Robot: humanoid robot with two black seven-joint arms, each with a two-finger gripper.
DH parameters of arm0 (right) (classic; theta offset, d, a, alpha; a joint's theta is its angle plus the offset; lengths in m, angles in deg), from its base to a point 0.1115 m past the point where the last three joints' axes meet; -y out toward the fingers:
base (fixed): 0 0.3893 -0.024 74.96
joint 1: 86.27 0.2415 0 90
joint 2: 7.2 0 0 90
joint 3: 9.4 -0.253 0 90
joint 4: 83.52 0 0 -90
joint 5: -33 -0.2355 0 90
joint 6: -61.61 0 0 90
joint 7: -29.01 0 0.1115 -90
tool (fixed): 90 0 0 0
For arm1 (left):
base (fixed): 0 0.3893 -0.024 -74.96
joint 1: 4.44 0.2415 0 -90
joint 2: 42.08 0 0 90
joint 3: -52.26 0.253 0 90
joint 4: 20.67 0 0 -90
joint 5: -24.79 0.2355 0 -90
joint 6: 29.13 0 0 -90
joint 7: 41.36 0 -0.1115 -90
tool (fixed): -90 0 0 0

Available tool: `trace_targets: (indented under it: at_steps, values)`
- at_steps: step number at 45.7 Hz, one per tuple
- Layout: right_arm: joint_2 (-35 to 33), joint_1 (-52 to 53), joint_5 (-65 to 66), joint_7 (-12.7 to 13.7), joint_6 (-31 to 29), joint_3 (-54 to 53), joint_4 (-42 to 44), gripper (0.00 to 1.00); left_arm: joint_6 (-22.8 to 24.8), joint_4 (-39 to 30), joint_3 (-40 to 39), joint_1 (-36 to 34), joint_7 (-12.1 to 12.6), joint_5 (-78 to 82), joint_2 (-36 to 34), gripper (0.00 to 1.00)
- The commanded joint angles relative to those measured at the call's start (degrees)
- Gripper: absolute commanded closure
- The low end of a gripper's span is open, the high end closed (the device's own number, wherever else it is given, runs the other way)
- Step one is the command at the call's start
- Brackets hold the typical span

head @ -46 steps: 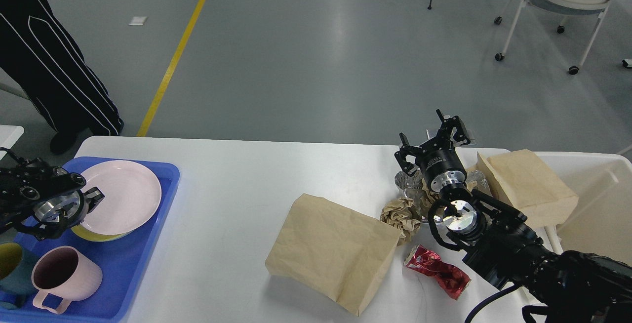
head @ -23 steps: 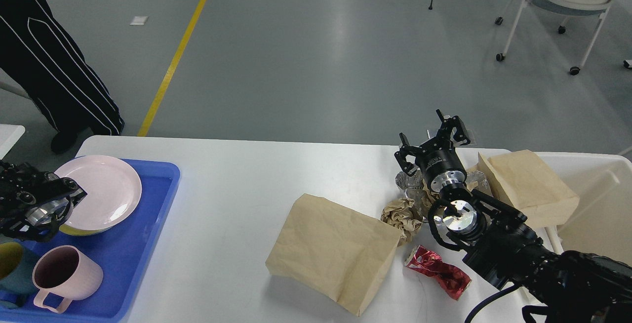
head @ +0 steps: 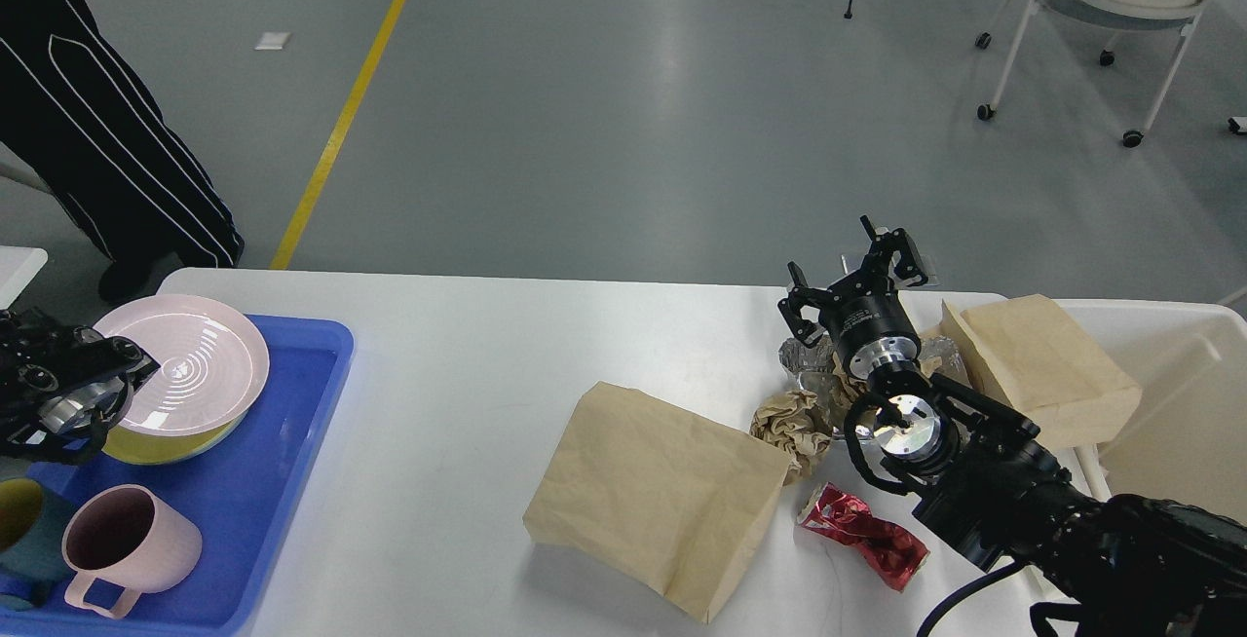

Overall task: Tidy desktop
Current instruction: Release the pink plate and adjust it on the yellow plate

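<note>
Pink round plate [head: 185, 362] sits gripped by the left tool [head: 127, 369] over the blue plastic tray [head: 283, 442], while the right tool [head: 857, 277] hangs open above the white desk [head: 468, 374].

Smooth white desktop [head: 458, 364], glossy blue plastic tray [head: 283, 481], creased matt brown paper bag [head: 658, 496] (pretty wrinkly), shiny crinkled red foil wrapper [head: 862, 535], glossy pink plate [head: 185, 364].

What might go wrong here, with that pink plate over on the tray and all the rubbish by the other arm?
The round pink plate sits tilted on a yellow dish in the blue plastic tray, with the left end effector at its rim; it might slide off. The right end effector, jaws open, hovers over crumpled clear plastic; the arm could brush the crumpled brown paper ball or red foil wrapper across the white desktop.
</note>
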Motion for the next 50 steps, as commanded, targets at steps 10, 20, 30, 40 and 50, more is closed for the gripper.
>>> trace_targets:
  at_steps: [10,20,30,40,50]
  values:
    - [-0.01,0.00,0.09,0.00,0.00,0.00,0.01,0.00,0.00,3.09,0.64,1.00,-2.30,-0.04,-0.45,1.00]
    - [-0.01,-0.09,0.00,0.00,0.00,0.00,0.01,0.00,0.00,4.06,1.43,2.59,-3.62,-0.04,0.52,1.00]
    - [-0.01,0.00,0.00,0.00,0.00,0.00,0.01,0.00,0.00,3.88,1.52,2.59,-3.62,-0.04,2.10,1.00]
    - [-0.01,0.00,0.09,0.00,0.00,0.00,-0.07,0.00,0.00,3.35,1.17,2.59,-3.62,-1.01,4.21,1.00]
    - [-0.01,0.00,0.00,0.00,0.00,0.00,0.01,0.00,0.26,0.98,1.08,2.59,-3.26,-1.01,6.06,1.00]
